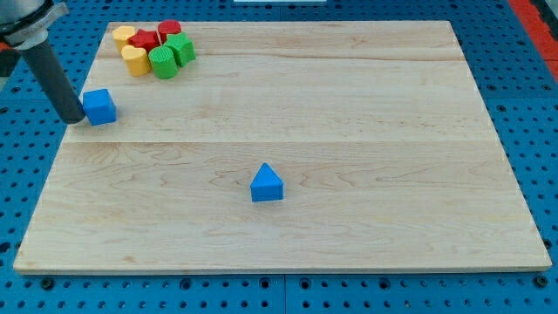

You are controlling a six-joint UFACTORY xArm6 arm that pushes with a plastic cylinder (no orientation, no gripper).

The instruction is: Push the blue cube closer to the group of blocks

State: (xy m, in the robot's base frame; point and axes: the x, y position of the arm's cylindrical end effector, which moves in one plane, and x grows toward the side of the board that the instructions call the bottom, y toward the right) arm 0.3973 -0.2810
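Note:
A blue cube point(100, 105) sits near the left edge of the wooden board point(349, 131). My tip point(73, 117) is right beside the cube on its left, touching or almost touching it. A group of blocks lies at the view's top left: two yellow blocks point(123, 37) point(134, 59), a red star-like block point(145, 39), a red cylinder point(169, 30), a green cylinder point(162, 62) and a green block point(182, 49). The group is above and to the right of the cube, with a gap between them.
A blue triangular block point(267, 184) lies alone near the board's middle, towards the view's bottom. Blue perforated table point(532, 52) surrounds the board. The rod's dark shaft point(48, 70) rises to the view's top left.

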